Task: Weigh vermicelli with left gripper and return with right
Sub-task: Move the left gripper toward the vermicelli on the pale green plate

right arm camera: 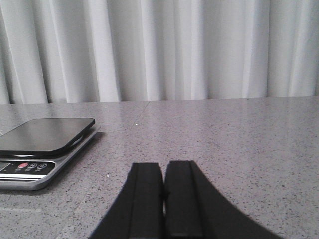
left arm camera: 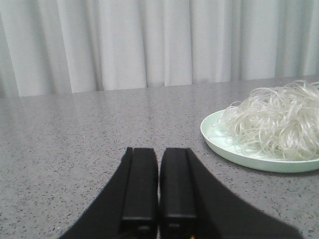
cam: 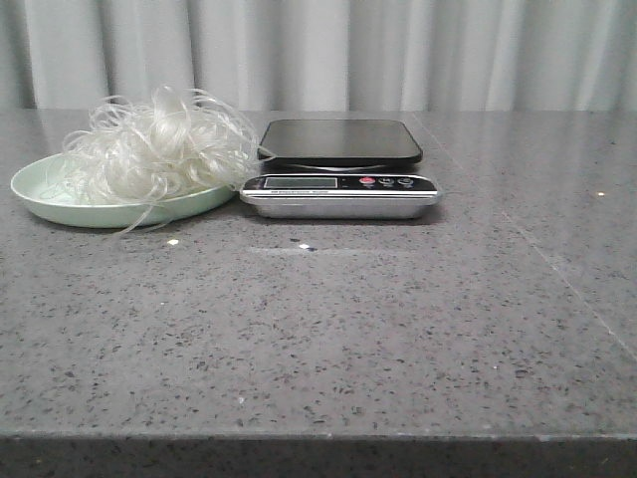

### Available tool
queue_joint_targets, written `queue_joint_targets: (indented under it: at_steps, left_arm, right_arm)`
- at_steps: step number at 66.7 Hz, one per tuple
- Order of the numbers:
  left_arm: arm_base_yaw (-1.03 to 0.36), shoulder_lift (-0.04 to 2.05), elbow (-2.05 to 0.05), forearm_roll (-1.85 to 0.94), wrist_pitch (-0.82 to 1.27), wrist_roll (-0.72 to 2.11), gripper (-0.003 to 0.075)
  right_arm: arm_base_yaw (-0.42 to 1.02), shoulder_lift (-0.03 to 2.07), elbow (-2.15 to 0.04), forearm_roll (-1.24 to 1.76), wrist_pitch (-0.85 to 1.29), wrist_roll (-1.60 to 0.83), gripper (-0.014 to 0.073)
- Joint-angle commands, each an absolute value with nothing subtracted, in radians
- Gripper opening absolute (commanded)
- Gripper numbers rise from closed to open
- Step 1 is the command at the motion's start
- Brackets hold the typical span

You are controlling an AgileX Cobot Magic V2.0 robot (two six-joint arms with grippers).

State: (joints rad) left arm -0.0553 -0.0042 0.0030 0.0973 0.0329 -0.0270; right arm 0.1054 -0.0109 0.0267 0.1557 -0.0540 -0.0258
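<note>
left gripper: fingers pressed together, nothing held, low over the table.
right gripper: fingers pressed together, nothing held.
table: grey speckled stone, front edge seen nearest.
scale: set mid-table, black platform bare; display digits too small to be read.
vermicelli: heaped on a pale green plate just left of the scale, strands trailing over the rim.
curtain: white, pleated, hung behind the table.
hidden: both arms are out of the front view.
</note>
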Motion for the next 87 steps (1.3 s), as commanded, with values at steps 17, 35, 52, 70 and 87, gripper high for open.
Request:
queue_joint_targets:
  at_steps: [17,35,52,70,87]
  left_arm:
    - [-0.051,-0.024,0.011,0.097,-0.044,-0.035,0.0127]
    - [-0.051,-0.024,0.011,0.097,-0.044,-0.035,0.0127]
    - [-0.051,-0.024,0.009,0.087,-0.136,-0.035,0.0127]
    - [-0.051,0.042,-0.194,-0.029,-0.195,-0.035,0.0127]
    - [-0.051,0.368,-0.506,-0.029,0.159,-0.035,0.0127]
  right_arm:
    - [0.098,-0.026,0.020,0.160,-0.137,-0.032,0.0165]
    - [0.098,-0.026,0.020,0.160,-0.137,-0.032,0.0165]
    - [0.098,-0.026,0.020,0.160,-0.137,-0.032,0.0165]
    - [0.098,-0.026,0.020,0.160,-0.137,-0.032,0.0165]
    - [0.098,-0.026,0.020,0.160,-0.137,-0.032,0.0165]
